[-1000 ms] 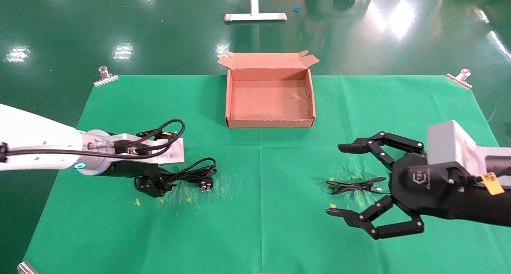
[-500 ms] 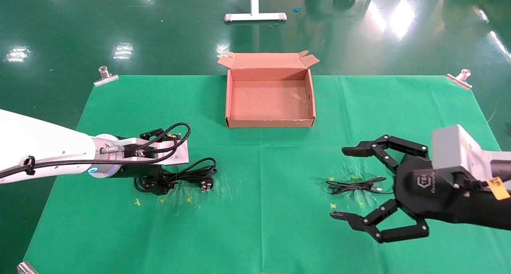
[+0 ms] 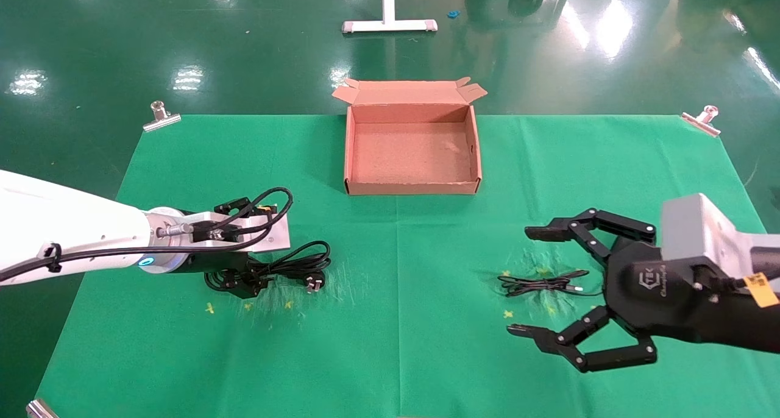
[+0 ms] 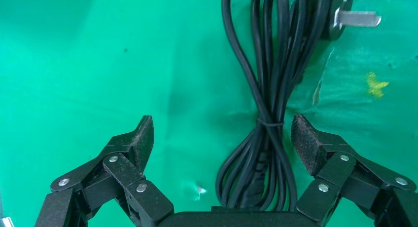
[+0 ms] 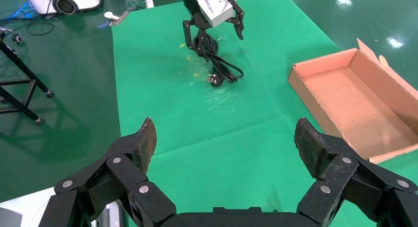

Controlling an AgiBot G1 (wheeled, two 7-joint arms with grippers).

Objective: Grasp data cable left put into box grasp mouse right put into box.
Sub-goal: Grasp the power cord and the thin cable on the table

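Green cloth (image 3: 396,272) covers the table, held at its far corners by metal clips (image 3: 161,116). At its far middle edge sits the brown cardboard box (image 3: 412,189), lid folded back and nothing inside. On the robot's left, the white arm reaches in low from the side, its wrist nearly level over the cloth, and the left gripper (image 3: 234,282) points down onto the data cable (image 3: 292,264), a coil of thick black cord whose pronged plug (image 3: 315,282) lies toward the table's middle. The left wrist view shows this gripper (image 4: 222,138) spread wide, one finger (image 4: 140,138) resting clear of the cord on bare cloth, the other pad just beside the tied waist of the coil (image 4: 268,138); the bundle sits between the jaws but nothing is clamped. On the robot's right, the arm comes in from the side edge and the right gripper (image 3: 536,281) hovers with its jaws fully splayed and empty, one fingertip (image 3: 539,231) beyond and one nearer than a thin black cord bundle (image 3: 539,282) lying flat on the cloth. No mouse body can be made out at that bundle.
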